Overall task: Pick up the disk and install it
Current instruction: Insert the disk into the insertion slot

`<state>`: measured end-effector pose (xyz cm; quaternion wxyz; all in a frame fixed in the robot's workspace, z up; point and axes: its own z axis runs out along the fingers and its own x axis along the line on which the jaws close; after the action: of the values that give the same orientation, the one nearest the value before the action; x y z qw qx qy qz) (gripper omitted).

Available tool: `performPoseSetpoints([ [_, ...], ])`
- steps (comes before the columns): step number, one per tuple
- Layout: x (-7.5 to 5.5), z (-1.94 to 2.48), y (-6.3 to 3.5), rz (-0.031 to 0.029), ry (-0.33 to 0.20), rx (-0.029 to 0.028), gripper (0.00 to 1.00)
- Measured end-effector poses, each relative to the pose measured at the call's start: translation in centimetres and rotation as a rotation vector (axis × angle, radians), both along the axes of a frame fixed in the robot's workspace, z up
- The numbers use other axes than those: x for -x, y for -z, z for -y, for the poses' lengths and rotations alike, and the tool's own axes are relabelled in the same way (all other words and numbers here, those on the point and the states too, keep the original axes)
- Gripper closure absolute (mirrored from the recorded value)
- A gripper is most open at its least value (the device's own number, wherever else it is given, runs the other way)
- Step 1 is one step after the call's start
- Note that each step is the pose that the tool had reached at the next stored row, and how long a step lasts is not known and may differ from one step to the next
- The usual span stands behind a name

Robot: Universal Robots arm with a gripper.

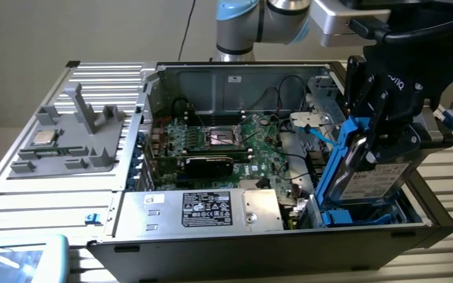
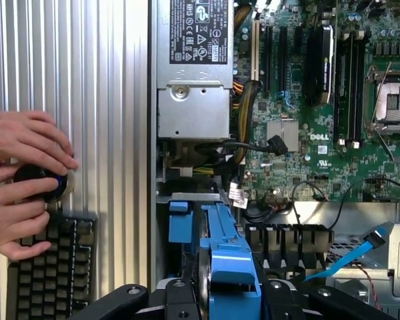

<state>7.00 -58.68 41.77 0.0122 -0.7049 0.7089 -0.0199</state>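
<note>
Silver-grey, blue-framed hard drive (image 1: 368,177) held on edge at the exterior view's right.
My black gripper (image 1: 380,144) sits half-closed, clamped on it. The drive's long axis points down into the blue drive bay (image 1: 360,217) directly beneath, perhaps already touching.

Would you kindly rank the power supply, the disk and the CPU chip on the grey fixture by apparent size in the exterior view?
1. power supply, largest as seen.
2. disk, tilted and partly covered by the gripper, so its rank against the power supply is unsure.
3. CPU chip, plainly smallest.
</note>
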Motion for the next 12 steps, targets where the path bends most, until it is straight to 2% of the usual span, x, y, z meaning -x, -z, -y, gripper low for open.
performPoseSetpoints([
  [12,0.08,0.00,0.01,0.0000,0.000,0.0000,0.63],
])
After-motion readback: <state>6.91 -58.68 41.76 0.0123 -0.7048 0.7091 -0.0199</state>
